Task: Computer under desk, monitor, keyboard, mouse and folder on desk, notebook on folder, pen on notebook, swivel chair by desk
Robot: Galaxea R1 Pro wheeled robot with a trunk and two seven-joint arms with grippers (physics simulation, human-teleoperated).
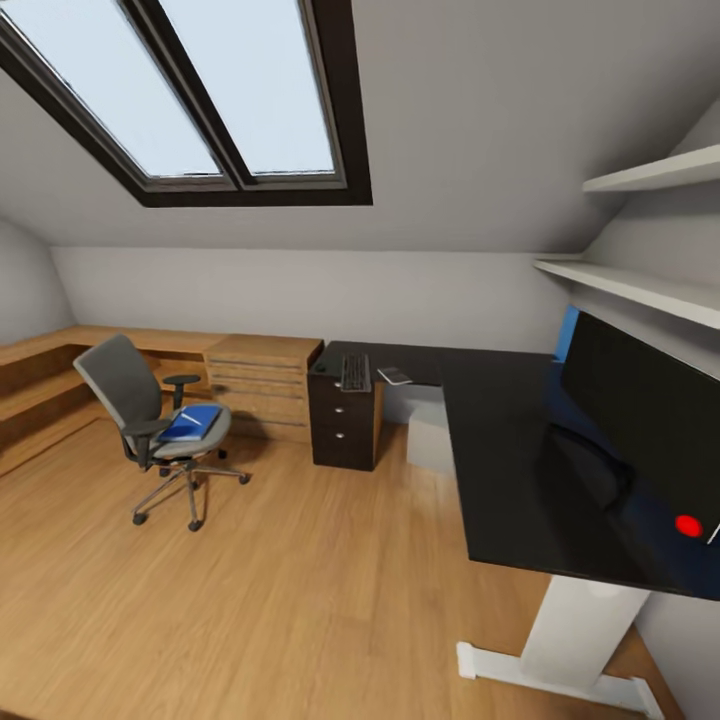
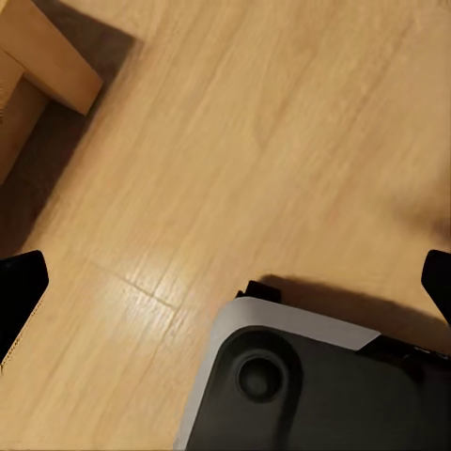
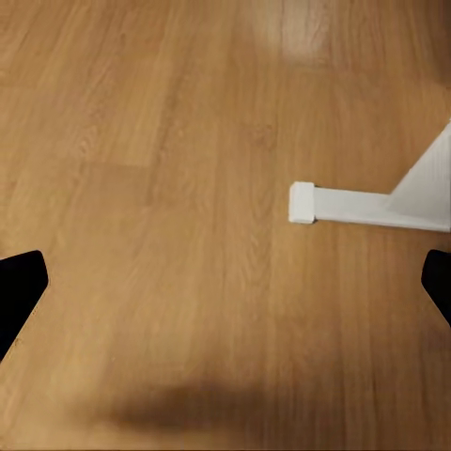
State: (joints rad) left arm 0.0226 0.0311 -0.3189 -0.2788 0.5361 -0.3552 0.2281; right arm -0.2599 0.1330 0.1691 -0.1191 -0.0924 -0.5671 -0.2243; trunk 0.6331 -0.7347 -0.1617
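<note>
Facing the room: folder on swivel chair, far left-ahead; both fingers sets spread wide, empty over floor.

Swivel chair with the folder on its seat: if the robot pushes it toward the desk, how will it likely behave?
The swivel chair stands on castors over smooth wood floor, so it would probably roll easily and may drift or turn. Pushed high on the backrest it might tilt. The blue folder lies loose on the seat and could slide.
</note>
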